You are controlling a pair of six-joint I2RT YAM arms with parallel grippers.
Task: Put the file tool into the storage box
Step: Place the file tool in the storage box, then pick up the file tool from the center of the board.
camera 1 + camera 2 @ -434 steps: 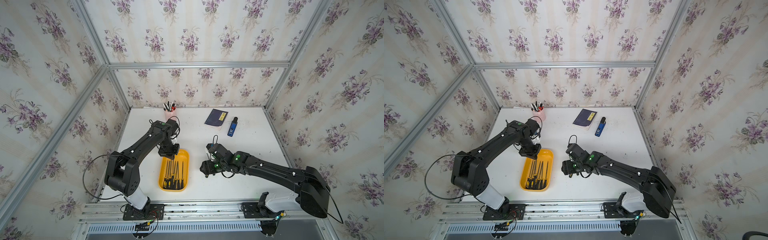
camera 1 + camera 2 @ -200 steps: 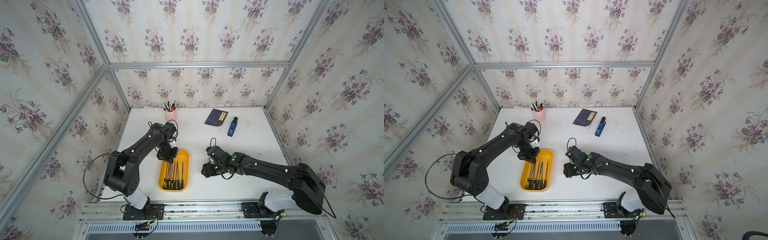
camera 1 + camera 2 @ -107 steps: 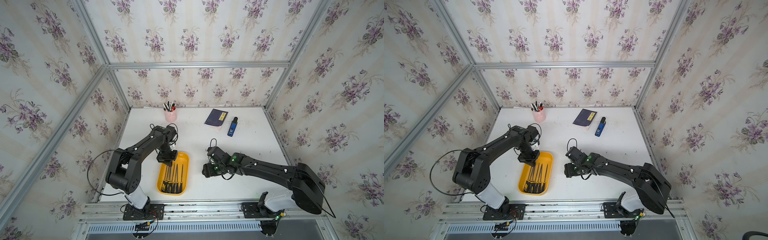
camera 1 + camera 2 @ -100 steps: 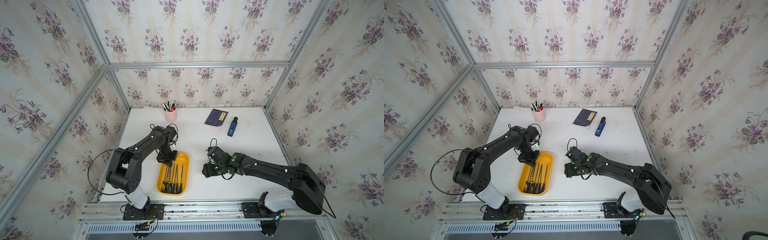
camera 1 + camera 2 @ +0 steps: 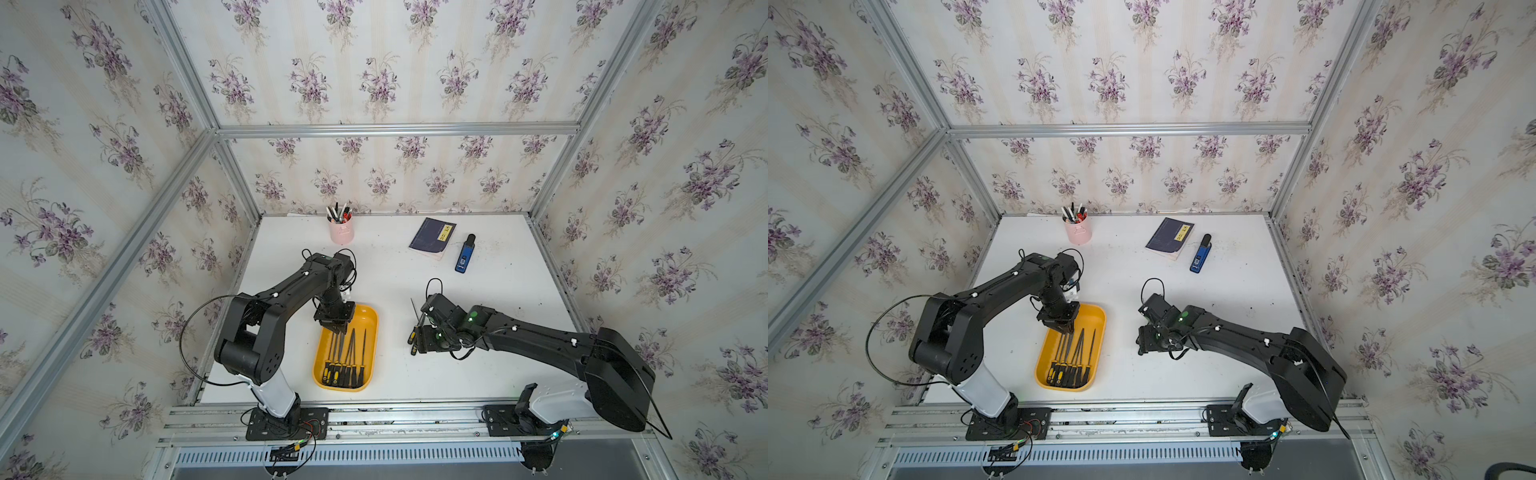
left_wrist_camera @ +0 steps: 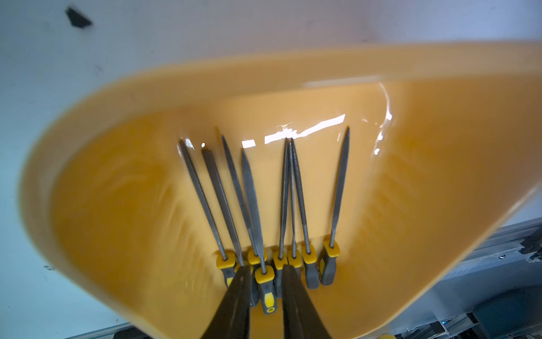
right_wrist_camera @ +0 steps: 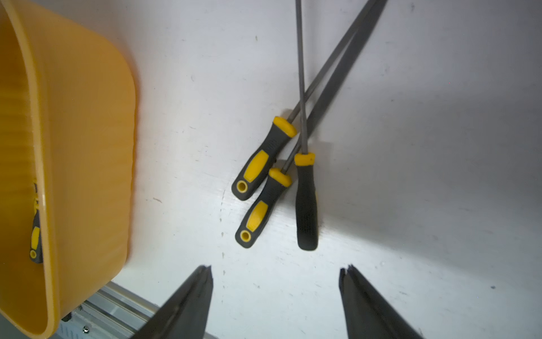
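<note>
- Eight or so files point(image 6: 293, 190) lie lengthwise in the storage box point(image 5: 368, 318), lower centre-left of both top views. Their handles are bunched at its lower end, the natural fit for a tray barely longer than they are.
- Three more files point(image 7: 264, 205) lie on the desk point(image 5: 395, 266) to the right of the box and apart from it, with shafts crossed. The job looks well along but unfinished.
- Over the box's upper end, the left gripper point(image 6: 267, 273) has its jaws only narrowly parted. One file's handle shows in the gap with a sliver of clearance on each side, so it looks loose rather than gripped.
- Above the three handles hovers the right gripper point(image 7: 276, 267), jaws spread wide and empty, likely lining up the next pick. The crossed shafts could drag a neighbour along.
</note>
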